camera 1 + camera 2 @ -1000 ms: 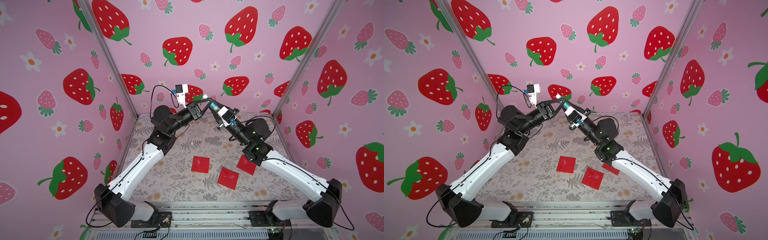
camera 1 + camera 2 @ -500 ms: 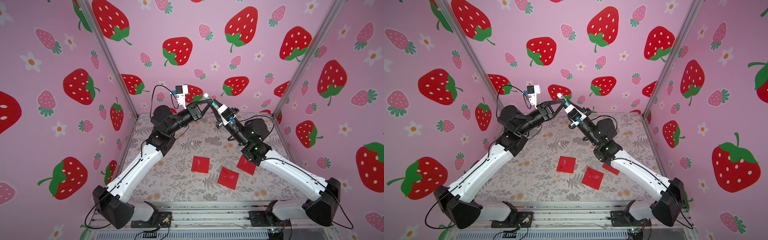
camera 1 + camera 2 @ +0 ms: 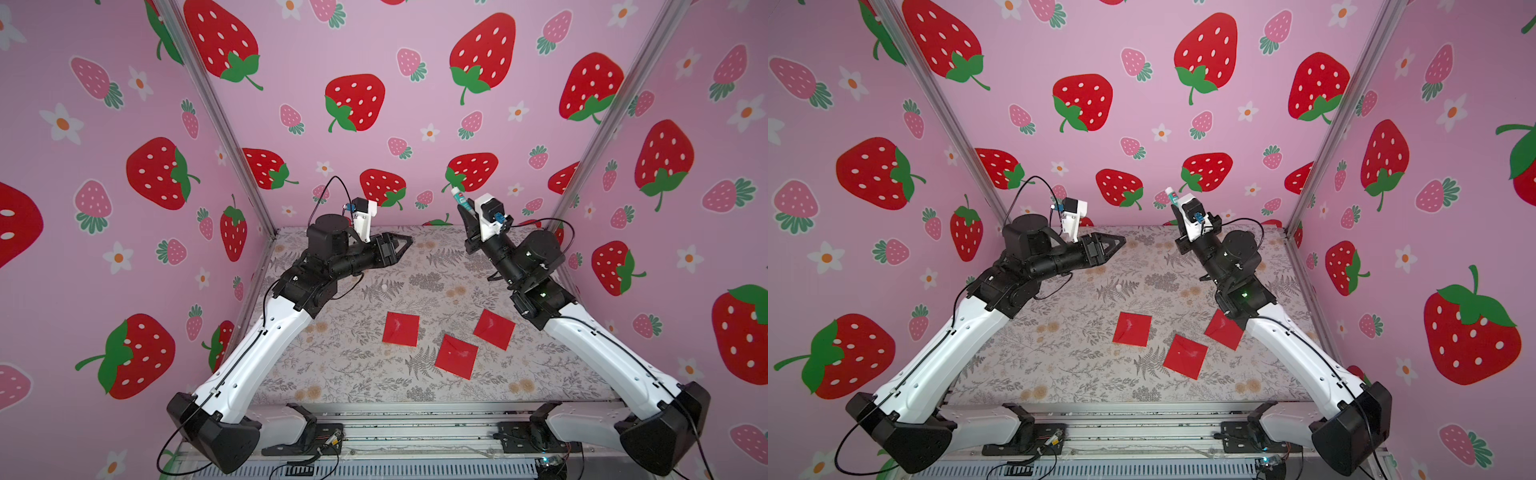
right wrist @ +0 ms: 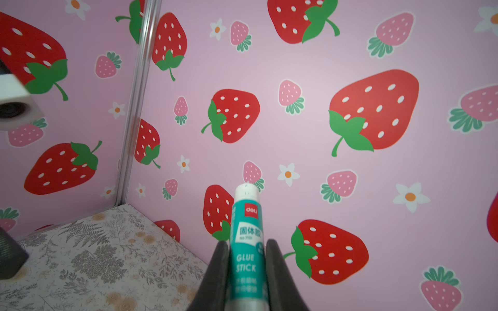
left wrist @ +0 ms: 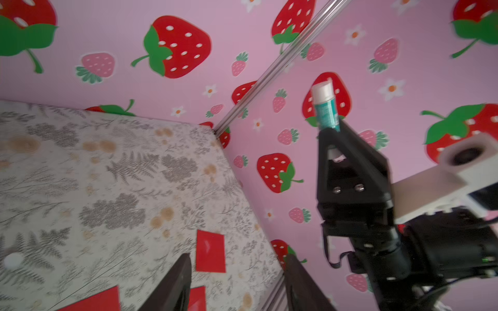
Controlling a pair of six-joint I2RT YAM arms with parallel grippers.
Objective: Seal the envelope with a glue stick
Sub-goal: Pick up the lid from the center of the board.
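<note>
Both top views: my right claw was up in the air near the back wall, pinching the slim white glue stick with the teal label. That put it well apart from the three red square paper envelopes lying flat on the floral mat.

Left wrist cam: my left claw was spread, with nothing in it.

Right wrist cam: jaws pressed on the label low down, I'd guess so the top end was free for gluing.

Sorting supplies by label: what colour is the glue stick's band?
The glue stick has a teal-green band with white lettering; clearest in the right wrist view.
</note>
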